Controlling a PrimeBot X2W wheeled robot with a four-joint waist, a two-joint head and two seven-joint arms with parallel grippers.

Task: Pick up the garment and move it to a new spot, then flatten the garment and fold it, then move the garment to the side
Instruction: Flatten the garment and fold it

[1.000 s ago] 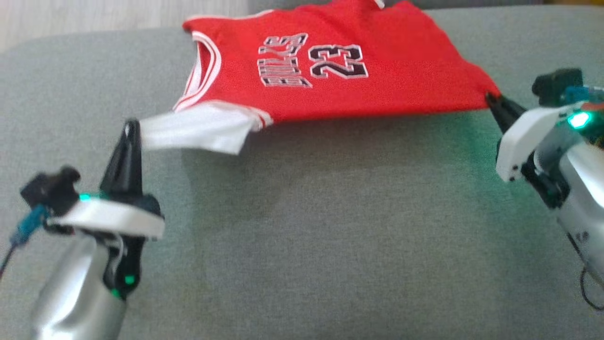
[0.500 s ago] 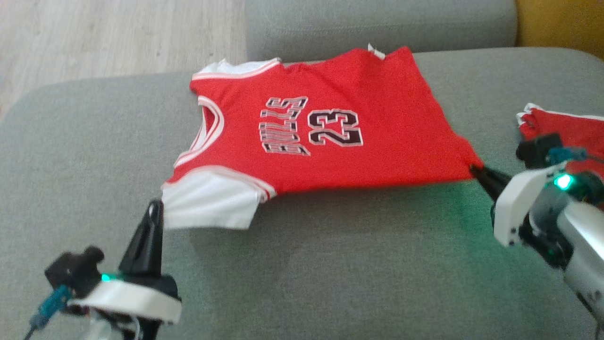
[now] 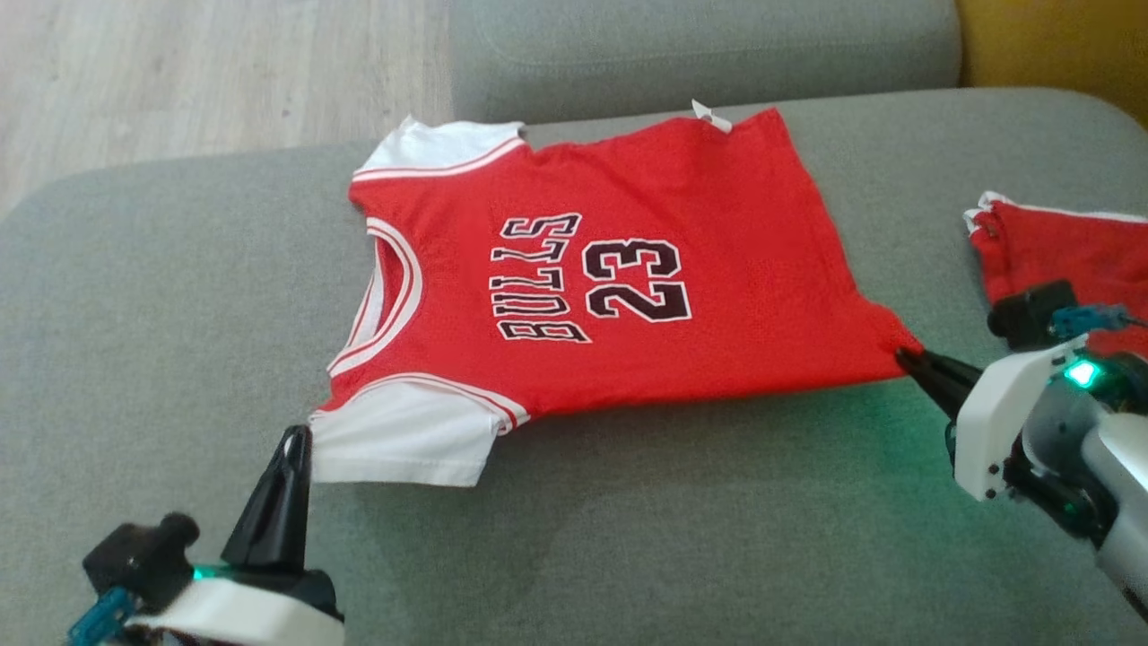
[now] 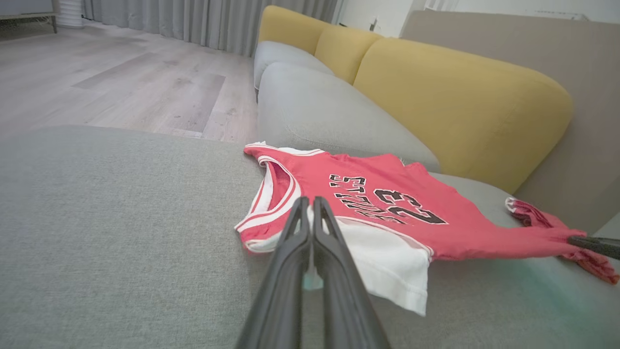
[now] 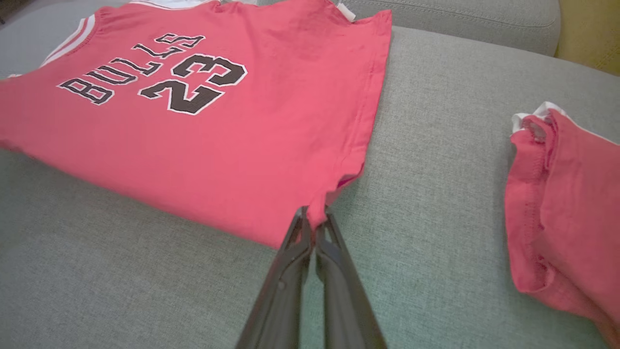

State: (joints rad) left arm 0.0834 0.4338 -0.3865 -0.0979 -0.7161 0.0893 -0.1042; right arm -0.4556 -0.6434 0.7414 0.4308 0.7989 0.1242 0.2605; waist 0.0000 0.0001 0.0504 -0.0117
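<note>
The garment (image 3: 610, 287) is a red jersey with white sleeves and black "BULLS 23" lettering, spread face up on the grey sofa seat (image 3: 628, 538). My left gripper (image 3: 296, 435) is shut on the corner of its near white sleeve (image 4: 387, 257). My right gripper (image 3: 901, 354) is shut on the near corner of the red hem (image 5: 319, 203), which puckers up at the pinch. The jersey (image 5: 193, 131) is drawn taut between the two grips, its near edge slightly off the cushion.
A second red garment (image 3: 1058, 251) lies bunched on the seat just right of my right gripper. A grey cushion (image 3: 700, 45) and yellow back cushions (image 4: 460, 97) stand behind. Wooden floor (image 3: 179, 72) lies past the seat's far left edge.
The head camera has shifted, so the whole picture has slid down. The jersey, held lifted and stretched a second ago, has come down to lie nearly flat on the seat; both grips hold.
</note>
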